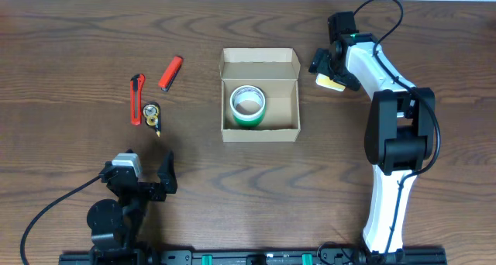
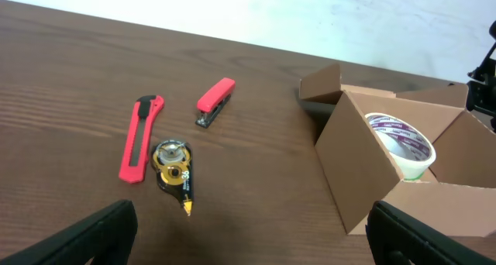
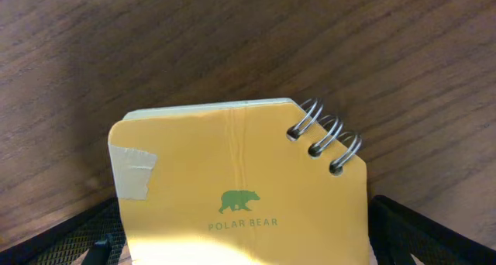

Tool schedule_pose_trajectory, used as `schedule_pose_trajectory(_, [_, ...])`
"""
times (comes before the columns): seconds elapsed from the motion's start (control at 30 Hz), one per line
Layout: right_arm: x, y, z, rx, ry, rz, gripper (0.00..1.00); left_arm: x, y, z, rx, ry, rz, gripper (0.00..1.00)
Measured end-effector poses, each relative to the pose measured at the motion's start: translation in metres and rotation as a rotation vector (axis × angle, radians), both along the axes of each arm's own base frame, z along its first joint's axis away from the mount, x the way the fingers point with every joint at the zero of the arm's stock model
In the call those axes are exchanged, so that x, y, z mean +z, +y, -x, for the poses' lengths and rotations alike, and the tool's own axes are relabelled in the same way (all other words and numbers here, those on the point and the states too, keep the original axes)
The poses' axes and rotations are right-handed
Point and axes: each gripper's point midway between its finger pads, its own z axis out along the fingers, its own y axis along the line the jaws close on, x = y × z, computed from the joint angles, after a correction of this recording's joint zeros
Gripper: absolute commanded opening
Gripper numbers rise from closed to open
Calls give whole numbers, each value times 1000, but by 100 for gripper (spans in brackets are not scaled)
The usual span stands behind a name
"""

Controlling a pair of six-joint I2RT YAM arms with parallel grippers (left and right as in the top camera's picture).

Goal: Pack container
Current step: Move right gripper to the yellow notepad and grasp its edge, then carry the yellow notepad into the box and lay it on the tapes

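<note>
Down around a small yellow spiral notepad (image 3: pixel 240 187), my right gripper (image 1: pixel 328 73) has its jaws wide open, one finger beside each side edge. The cover reads "POLAR BEAR" under a green bear. A scrap of tan tape sits at the cover's left edge, and three wire rings stick out at its upper right corner. Past the pad I see only the dark wood table (image 1: pixel 77 32).

Just to the left of these jaws stands the cardboard box (image 1: pixel 260 133), upright and open, with its flap lid (image 1: pixel 260 60) folded back on the far side. A roll of tape (image 1: pixel 248 106), white with a green edge, lies flat in the box's left half; the right half shows bare cardboard.

My left gripper (image 2: pixel 252 238) hangs over the near edge of the table with its jaws spread wide and nothing between them. Nearest ahead of them, slightly left, lies a black and yellow correction-tape dispenser (image 2: pixel 174 168). A red utility knife (image 2: pixel 139 137) lies just beside it on the left, and a red stapler (image 2: pixel 215 102) lies farther off. The box stands ahead and to the right of these jaws, its near corner toward me. The roll inside carries purple print too small to read.
</note>
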Motion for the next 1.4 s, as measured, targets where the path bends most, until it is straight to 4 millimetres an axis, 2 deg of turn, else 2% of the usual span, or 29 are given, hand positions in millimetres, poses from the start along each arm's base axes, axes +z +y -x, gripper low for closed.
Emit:
schedule_pose_trajectory(0.07, [0,1,0,2,0,-4,97,0,0,0,0,0,0,95])
schedule_pose_trajectory(0.2, [-1,2,0,16,2,-8,82,0,0,0,0,0,0,95])
schedule_pose_trajectory(0.33, [-1,3,0,20,4,-14,76,0,0,0,0,0,0,95])
schedule_pose_trajectory(0.6, [2,5,0,47,13,-16,73,0,0,0,0,0,0,95])
schedule_pose_trajectory(0.83, [18,10,7,112,68,-36,72,0,0,0,0,0,0,95])
schedule_pose_trajectory(0.97, [45,15,-1,167,33,-43,71,0,0,0,0,0,0,95])
schedule_pose_trajectory(1.1, [91,23,-4,217,-41,-80,67,0,0,0,0,0,0,95])
schedule_pose_trajectory(1.2, [129,34,4,261,-92,-132,67,0,0,0,0,0,0,95])
schedule_pose_trajectory(1.33, [171,48,18,318,-146,-173,67,0,0,0,0,0,0,95])
schedule_pose_trajectory(1.4, [191,61,29,355,-167,-188,67,0,0,0,0,0,0,95])
